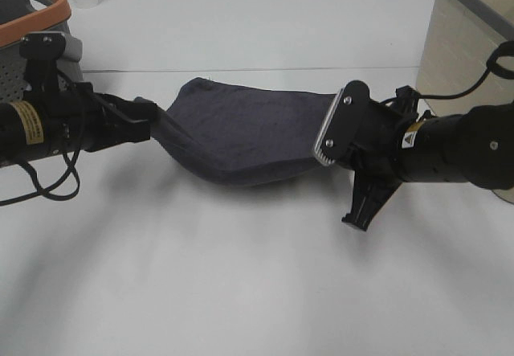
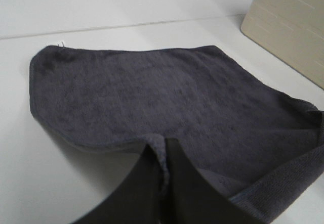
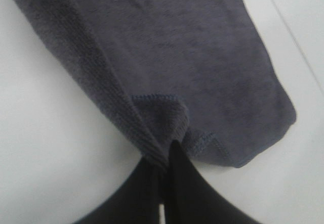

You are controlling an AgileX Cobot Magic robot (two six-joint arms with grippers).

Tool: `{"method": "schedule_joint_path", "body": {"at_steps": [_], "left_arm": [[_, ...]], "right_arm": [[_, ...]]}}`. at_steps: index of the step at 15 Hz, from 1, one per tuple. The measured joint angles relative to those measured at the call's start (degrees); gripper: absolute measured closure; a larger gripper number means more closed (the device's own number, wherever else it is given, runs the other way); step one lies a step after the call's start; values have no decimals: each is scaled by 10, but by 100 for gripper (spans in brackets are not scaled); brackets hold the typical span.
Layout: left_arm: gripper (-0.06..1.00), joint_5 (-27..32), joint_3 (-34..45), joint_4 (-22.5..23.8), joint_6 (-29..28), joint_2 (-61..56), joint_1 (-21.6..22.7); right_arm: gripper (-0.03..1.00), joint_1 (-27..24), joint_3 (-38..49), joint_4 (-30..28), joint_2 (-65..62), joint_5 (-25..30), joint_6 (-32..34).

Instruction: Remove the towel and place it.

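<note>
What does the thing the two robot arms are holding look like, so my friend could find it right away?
Look at the middle of the big white table, between the two black arms. Stretched there is a dark charcoal, soft terry-cloth towel, pinched at one end by the left gripper and at the other by the right gripper. It is the only dark, floppy cloth; everything nearby is hard plastic or metal.

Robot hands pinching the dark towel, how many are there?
2. The left gripper pinches the towel at its left end; the right gripper pinches its right end.
</note>
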Motion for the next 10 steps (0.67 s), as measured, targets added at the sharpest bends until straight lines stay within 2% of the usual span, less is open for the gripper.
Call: {"method": "schedule_joint_path", "body": {"at_steps": [6, 7, 8, 9, 10], "left_arm": [[94, 17, 48, 30, 0, 0, 0], [89, 24, 49, 43, 0, 0, 0], [77, 31, 49, 53, -3, 0, 0], [69, 32, 49, 56, -8, 0, 0], [52, 32, 49, 61, -17, 0, 0]], "right_arm": [[95, 5, 49, -19, 31, 0, 1], [92, 5, 49, -20, 36, 0, 6], [82, 5, 49, -20, 36, -1, 12], [68, 5, 49, -20, 36, -2, 18], [59, 5, 49, -20, 36, -1, 19]]}}
